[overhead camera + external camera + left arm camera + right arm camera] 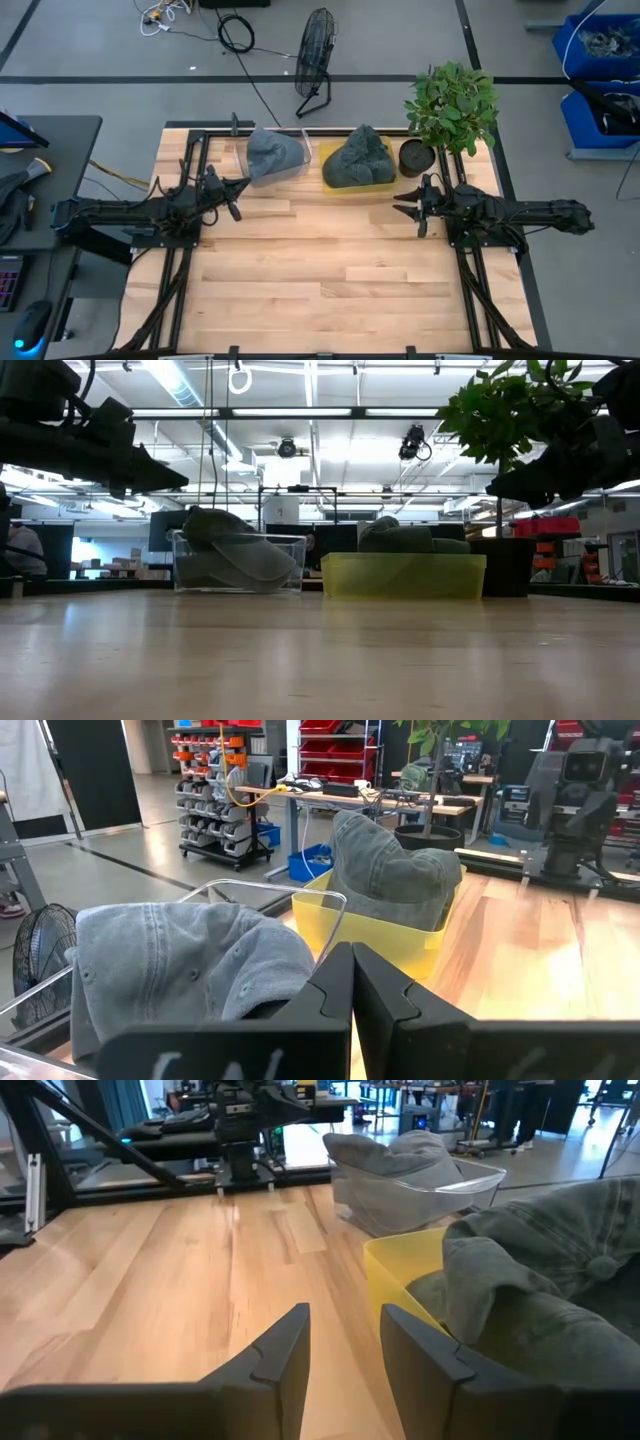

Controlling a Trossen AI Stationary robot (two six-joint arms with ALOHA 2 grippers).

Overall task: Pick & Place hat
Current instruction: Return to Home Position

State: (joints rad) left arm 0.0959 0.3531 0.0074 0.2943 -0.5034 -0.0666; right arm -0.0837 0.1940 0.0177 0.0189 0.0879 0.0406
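A light grey hat (pixel 274 153) fills a clear plastic bin (pixel 303 142) at the table's far side. A darker grey-green hat (pixel 358 160) sits heaped in a yellow bin (pixel 355 188) just right of it. In the low view the grey hat (pixel 235 558) and the darker hat (pixel 405 540) rise above their bins' rims. My left gripper (pixel 240 188) is shut and hovers above the table just near of the clear bin. My right gripper (pixel 405 201) is open and hovers right of the yellow bin. Neither touches anything.
A potted plant (pixel 450 107) in a black pot (pixel 414 157) stands at the far right corner, close to my right gripper. Bare wooden table (pixel 320 270) stretches toward the near edge. A fan (pixel 314 58) stands on the floor beyond the table.
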